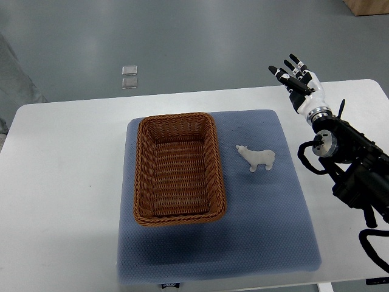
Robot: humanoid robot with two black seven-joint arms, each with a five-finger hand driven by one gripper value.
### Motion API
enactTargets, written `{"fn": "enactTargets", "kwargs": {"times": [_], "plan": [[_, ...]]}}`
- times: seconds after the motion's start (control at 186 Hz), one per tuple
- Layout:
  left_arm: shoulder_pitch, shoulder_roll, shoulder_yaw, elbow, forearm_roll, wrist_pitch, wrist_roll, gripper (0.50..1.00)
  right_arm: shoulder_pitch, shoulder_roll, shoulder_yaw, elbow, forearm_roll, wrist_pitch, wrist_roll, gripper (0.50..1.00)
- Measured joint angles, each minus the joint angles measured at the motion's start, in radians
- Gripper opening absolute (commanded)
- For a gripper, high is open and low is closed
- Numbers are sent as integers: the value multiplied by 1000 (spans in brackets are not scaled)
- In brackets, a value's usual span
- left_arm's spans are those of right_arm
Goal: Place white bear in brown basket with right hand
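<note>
A small white bear [256, 158] stands on the blue mat [261, 231], just right of the brown wicker basket [143, 176]. The basket holds nothing. My right hand [293, 76] hovers over the table's far right part, well beyond and to the right of the bear. Its fingers are spread and hold nothing. The black forearm runs down toward the right edge of the picture.
The mat lies on a white table [61, 182]. Two small clear squares [129, 76] lie on the grey floor beyond the table. A wooden corner [368, 6] shows at the top right.
</note>
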State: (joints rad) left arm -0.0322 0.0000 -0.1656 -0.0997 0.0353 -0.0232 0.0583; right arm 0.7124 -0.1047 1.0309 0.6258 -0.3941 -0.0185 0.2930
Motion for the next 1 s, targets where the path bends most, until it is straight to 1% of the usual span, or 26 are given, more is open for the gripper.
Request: {"fn": "enactTargets", "kwargs": {"times": [0.343, 0.997], "plan": [[0, 0, 0, 0, 0, 0, 0, 1000, 13, -2, -1, 6, 0, -1, -1, 924], [0, 0, 0, 0, 0, 0, 0, 1000, 11, -69, -12, 76, 11, -20, -4, 924]]}}
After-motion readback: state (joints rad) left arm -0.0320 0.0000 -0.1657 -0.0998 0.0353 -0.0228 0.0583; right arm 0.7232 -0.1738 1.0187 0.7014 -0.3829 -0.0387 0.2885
